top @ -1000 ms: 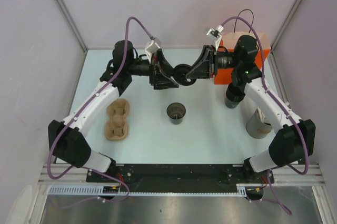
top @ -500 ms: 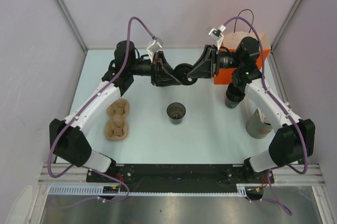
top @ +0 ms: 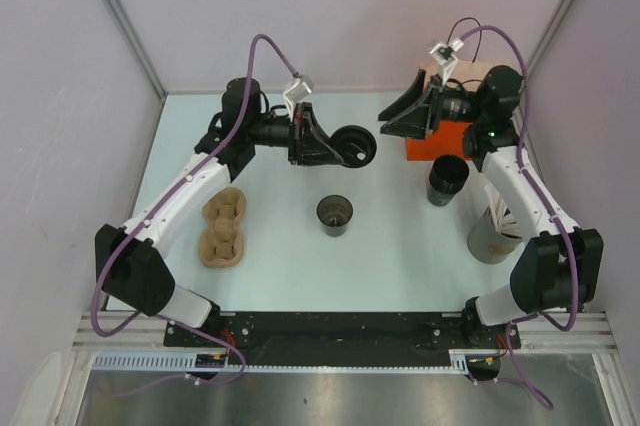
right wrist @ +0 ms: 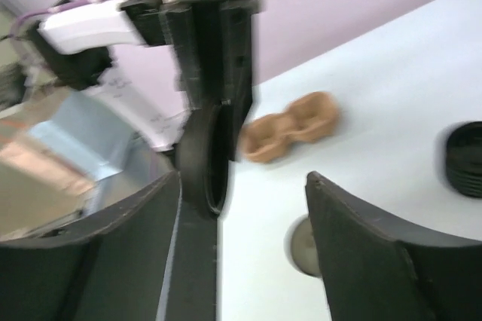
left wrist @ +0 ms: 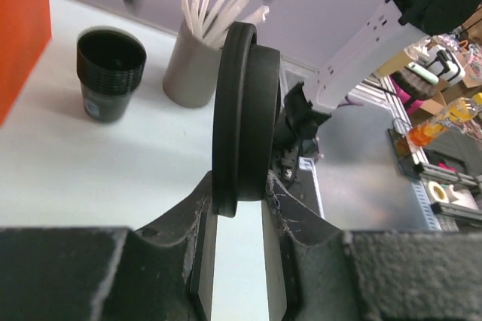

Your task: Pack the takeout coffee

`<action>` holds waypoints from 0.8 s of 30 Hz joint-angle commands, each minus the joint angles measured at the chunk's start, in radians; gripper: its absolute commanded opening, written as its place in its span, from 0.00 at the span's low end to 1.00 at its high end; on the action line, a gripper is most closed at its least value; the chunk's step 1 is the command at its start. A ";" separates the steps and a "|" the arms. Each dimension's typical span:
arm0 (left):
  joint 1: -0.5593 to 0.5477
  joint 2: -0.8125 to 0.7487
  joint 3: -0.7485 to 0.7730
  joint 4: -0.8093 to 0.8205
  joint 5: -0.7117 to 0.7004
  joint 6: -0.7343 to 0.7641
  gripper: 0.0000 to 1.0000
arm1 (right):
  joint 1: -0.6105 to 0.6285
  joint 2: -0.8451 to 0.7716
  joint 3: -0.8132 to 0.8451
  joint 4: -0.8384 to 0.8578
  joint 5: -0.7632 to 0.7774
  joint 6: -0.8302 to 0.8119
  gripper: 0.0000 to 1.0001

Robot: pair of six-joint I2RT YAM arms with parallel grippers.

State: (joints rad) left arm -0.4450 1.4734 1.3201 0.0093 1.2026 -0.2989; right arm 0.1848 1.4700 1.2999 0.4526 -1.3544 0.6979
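Widest thing in sight is the pale table (top: 400, 256), both arms reaching out over its far half. At the back right sits the orange box (top: 425, 148), with the right gripper (top: 388, 121) hanging just in front of it, its fingers spread wide and nothing between them. The wrist view there is blurred, but the gap shows plainly. Over on the left lies the brown tray (top: 223, 228), both pockets bare. On the right edge stands the grey tub (top: 488, 238) with its white sticks poking up, and near it, towards the box, is a stack of black cups (top: 447, 178). Dead centre now: the cup (top: 335, 214) stands upright on the table, mouth open, well apart from the tray. And there's the lid (left wrist: 239, 110), up in the air beyond the cup, turned on edge. The left gripper (top: 342, 146) has it pinched by the rim, one finger on each face. There is clear space between lid and right gripper.
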 commanded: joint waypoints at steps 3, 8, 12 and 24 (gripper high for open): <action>-0.008 0.045 0.163 -0.476 -0.060 0.251 0.13 | -0.177 -0.053 0.041 -0.029 -0.006 -0.177 0.84; -0.006 0.074 0.203 -0.660 -0.164 0.330 0.07 | -0.158 -0.125 0.201 -0.806 0.246 -0.951 0.93; -0.003 0.074 0.185 -0.700 -0.232 0.323 0.06 | 0.007 -0.163 0.282 -1.052 0.552 -1.236 0.94; 0.012 0.137 0.235 -0.873 -0.342 0.366 0.12 | 0.595 -0.166 0.283 -1.416 1.239 -1.676 0.83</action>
State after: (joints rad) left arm -0.4400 1.6016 1.5131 -0.7803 0.8677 0.0177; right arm 0.6022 1.3033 1.6241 -0.8230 -0.4305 -0.7971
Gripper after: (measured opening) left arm 0.299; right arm 0.840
